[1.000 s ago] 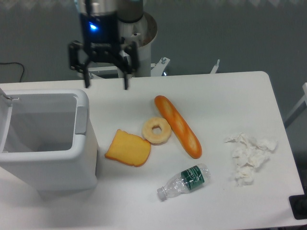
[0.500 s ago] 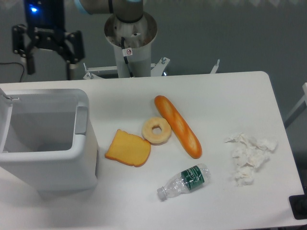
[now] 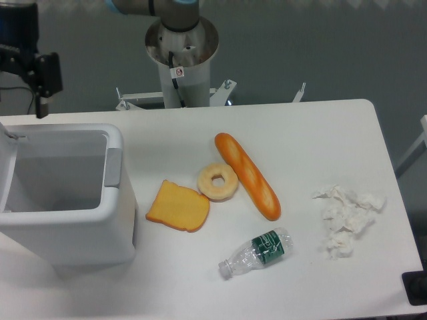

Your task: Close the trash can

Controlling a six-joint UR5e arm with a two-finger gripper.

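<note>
The trash can [image 3: 73,230] is a big white boxy bin at the table's left side. It stands open, its inside bare. Its lid [image 3: 5,173] is swung up along the left frame edge, and a grey tab [image 3: 113,167] sits on the right rim. My gripper [image 3: 15,110] hangs beyond the table's far edge, above and behind the bin's back left corner, partly cut off by the frame. Only one finger [image 3: 43,100] shows; it stands far off the body's centre, so the jaws are open with nothing between them.
To the right of the bin lie a yellow bread slice [image 3: 177,206], a donut [image 3: 217,181] and a baguette [image 3: 247,175]. A plastic bottle [image 3: 257,252] lies near the front edge, crumpled tissue [image 3: 347,217] at the right. The arm's base [image 3: 181,53] stands behind the table.
The gripper has swept left along the back of the table, from above the bin's right rim to past its back left corner. Nothing on the table moved.
</note>
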